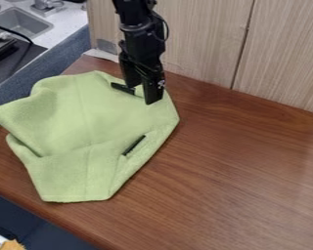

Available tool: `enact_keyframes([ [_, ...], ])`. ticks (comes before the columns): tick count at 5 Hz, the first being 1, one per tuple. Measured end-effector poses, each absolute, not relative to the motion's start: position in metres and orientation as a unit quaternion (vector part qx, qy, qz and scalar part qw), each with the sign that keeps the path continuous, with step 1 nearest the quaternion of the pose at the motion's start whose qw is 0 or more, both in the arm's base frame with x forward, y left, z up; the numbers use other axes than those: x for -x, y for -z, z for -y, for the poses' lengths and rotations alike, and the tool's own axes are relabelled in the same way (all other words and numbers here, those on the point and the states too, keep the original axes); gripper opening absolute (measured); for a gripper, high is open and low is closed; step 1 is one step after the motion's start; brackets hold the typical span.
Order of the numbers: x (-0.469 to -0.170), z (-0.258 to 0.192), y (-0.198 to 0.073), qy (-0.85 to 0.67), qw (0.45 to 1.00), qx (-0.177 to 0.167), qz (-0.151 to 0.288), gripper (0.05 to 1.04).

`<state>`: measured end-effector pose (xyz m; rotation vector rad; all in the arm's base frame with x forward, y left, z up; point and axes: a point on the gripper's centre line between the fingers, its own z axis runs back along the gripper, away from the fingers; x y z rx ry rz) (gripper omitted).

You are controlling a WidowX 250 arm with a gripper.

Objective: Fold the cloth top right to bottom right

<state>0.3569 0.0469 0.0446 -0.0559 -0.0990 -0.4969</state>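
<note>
While lying at left on the wooden tabletop [237, 166], pictured as green cloth [87, 114], points a blunt end toward the bottom, a rounded corner toward the left edge, with a hard-to-judge long axis. Partly hidden behind the black gripper [143, 95] at upper center. Cannot tell whether to call the jaws spread, pressed together or pinching fabric.

And here in the camera view, the black arm is coming in from the top, its gripper [148, 93] hanging over the green cloth [87, 112] near the table's [237, 161] far-left corner. The cloth is spreading across the left side, its left flap reaching the table's left edge, its folded lower end sitting near the front edge. A slim dark strip [133, 145] is showing on its right part, and wood-grain panels [205, 44] are standing along the back edge.
</note>
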Motion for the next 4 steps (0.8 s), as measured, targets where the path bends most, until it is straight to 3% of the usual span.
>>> enact_keyframes([
  [1, -0.381, -0.048, -0.024, 0.248, 0.967, 0.039, 0.052, 1.0],
  [3, -0.415, -0.06, -0.004, 0.266, 0.961, 0.026, 0.065, 0.992],
  [4, -0.421, -0.061, 0.003, 0.276, 0.959, 0.027, 0.063, 0.92],
])
